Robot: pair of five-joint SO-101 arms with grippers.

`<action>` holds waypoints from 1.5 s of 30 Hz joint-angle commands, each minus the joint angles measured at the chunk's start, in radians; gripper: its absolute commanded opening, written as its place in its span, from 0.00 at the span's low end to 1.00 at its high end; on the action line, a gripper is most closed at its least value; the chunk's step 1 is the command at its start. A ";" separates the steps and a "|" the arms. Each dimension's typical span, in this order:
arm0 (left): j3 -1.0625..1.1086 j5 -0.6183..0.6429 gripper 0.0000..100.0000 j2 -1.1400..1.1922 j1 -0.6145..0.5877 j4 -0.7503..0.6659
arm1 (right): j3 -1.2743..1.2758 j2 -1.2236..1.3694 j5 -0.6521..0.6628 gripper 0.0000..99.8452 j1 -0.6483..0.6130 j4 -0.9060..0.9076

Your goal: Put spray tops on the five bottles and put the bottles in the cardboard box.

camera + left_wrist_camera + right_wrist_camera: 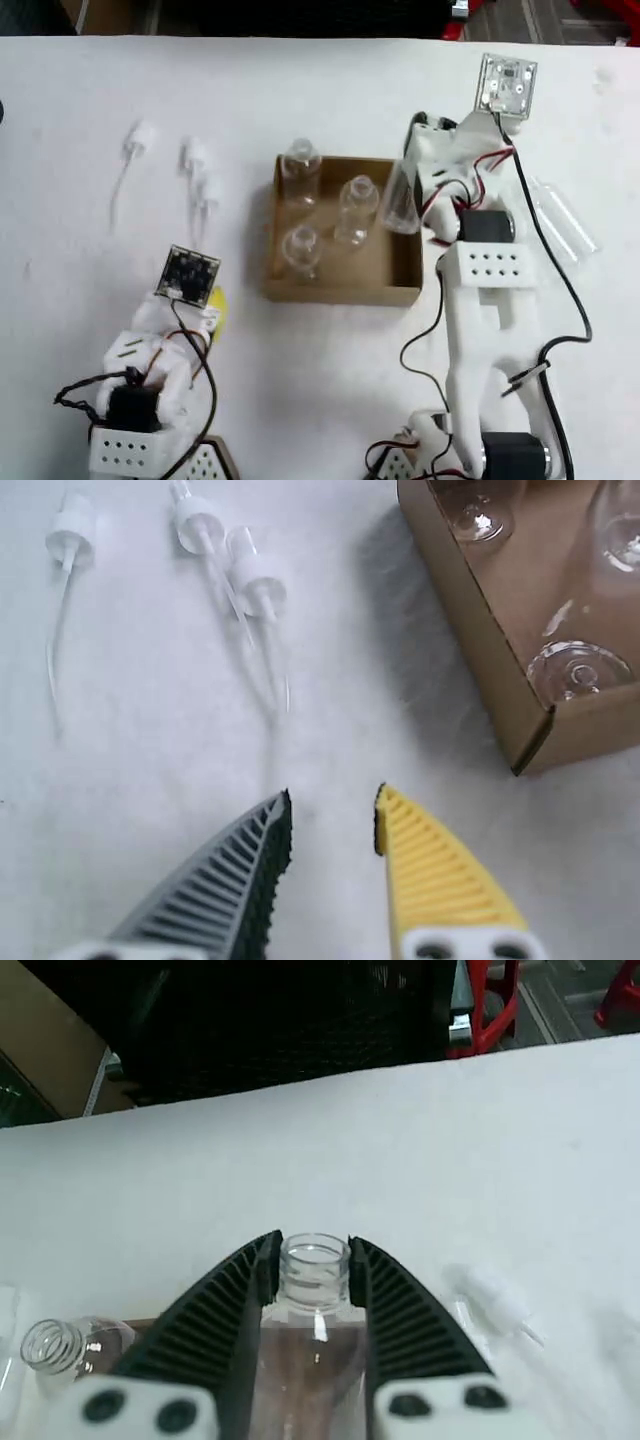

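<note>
- Right wrist view: the right gripper [313, 1252] pinches a capless bottle [312, 1335] by its neck, at the right edge of the cardboard box [340, 292].
- Spread apart, the left gripper [333, 815] hangs over the surface [130, 770], with three spray tops [255, 578] lying left of the box.

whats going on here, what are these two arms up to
The right claw is shut on the neck of a bottle with no top, holding it at the right side of the cardboard box. Three more bottles stand in the box, also uncapped. A fifth bottle lies on the table. The left claw hangs open near the loose spray tops.
</note>
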 commanded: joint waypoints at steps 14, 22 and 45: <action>-0.003 -0.012 0.13 -0.007 0.012 0.011 | 0.133 -0.027 0.028 0.01 -0.041 -0.377; -0.003 -0.012 0.13 -0.007 0.012 0.015 | 0.132 0.005 0.115 0.01 -0.027 -0.386; -0.003 -0.012 0.13 -0.007 0.013 0.015 | 0.150 0.243 0.123 0.01 -0.064 -0.661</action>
